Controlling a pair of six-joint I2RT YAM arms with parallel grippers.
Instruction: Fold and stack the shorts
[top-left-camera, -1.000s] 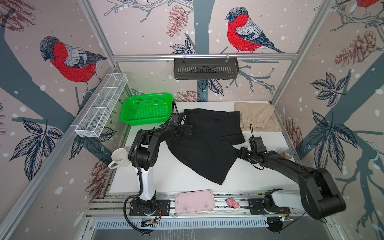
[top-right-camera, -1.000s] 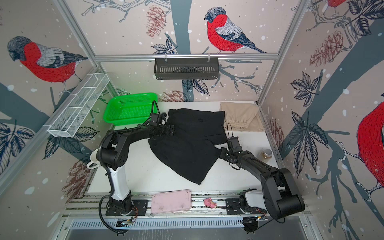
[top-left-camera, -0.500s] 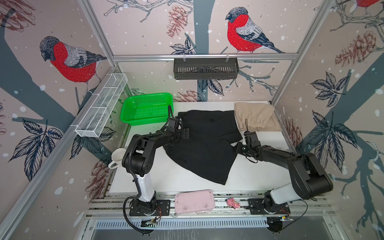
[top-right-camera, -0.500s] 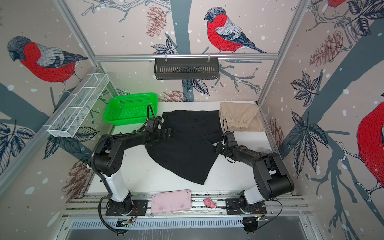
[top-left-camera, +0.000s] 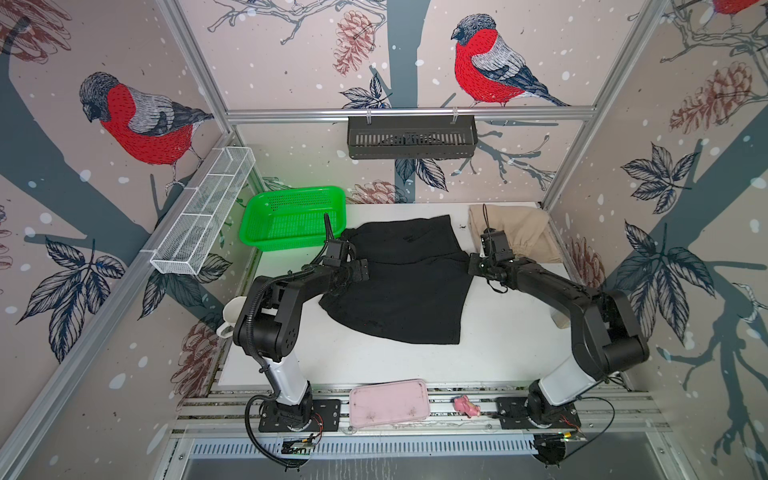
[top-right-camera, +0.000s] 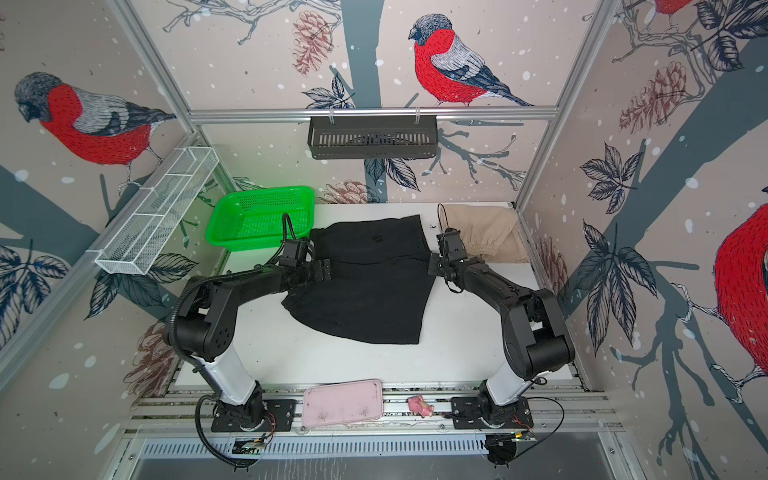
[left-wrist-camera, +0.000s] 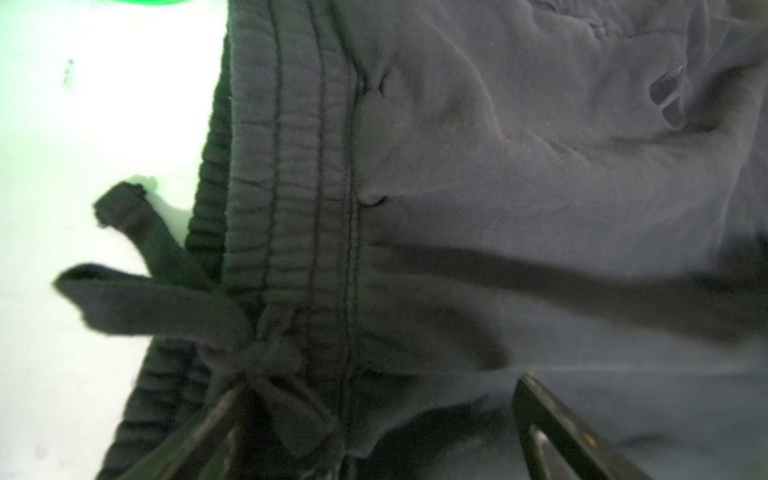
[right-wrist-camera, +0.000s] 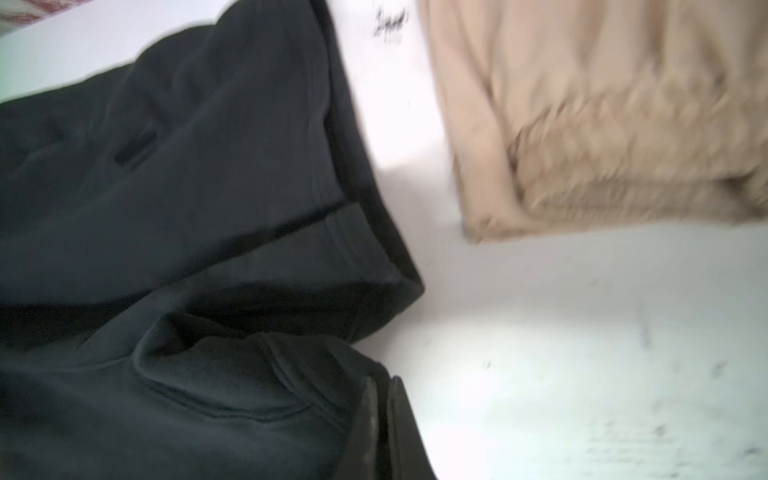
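- Right gripper (right-wrist-camera: 380, 419) first: in its wrist view the two fingers are pressed together with barely a sliver between them, right at the hem of the black shorts (right-wrist-camera: 166, 208); whether cloth is actually pinched between the tips, I cannot tell
- In a top view that right gripper (top-left-camera: 473, 266) sits at the black shorts' (top-left-camera: 399, 282) right edge, where the upper leg overlaps the lower one
- Over to the left gripper (left-wrist-camera: 374, 415): jaws spread wide, one finger (left-wrist-camera: 552, 419) over the dark fabric, the other by the knotted drawstring (left-wrist-camera: 266, 353); nothing held between them
- From above, the left gripper (top-right-camera: 328, 266) hovers over the waistband side of the black shorts (top-right-camera: 365, 286), which lie spread mid-table (top-right-camera: 465, 332), one leg reaching toward the near edge
- The beige shorts (top-left-camera: 519, 232) lie bunched at the far right corner, apart from the black pair with bare table (top-left-camera: 498, 332) between; the right wrist view shows the beige shorts (right-wrist-camera: 602, 124) blurred
- Further out: a green basket (top-left-camera: 291, 216) at the far left, touching the black shorts' corner or just beside it; a white mug (top-left-camera: 230, 318) off the left edge; a pink tray (top-left-camera: 388, 403) and a small pink rag (top-left-camera: 467, 406) on the front rail
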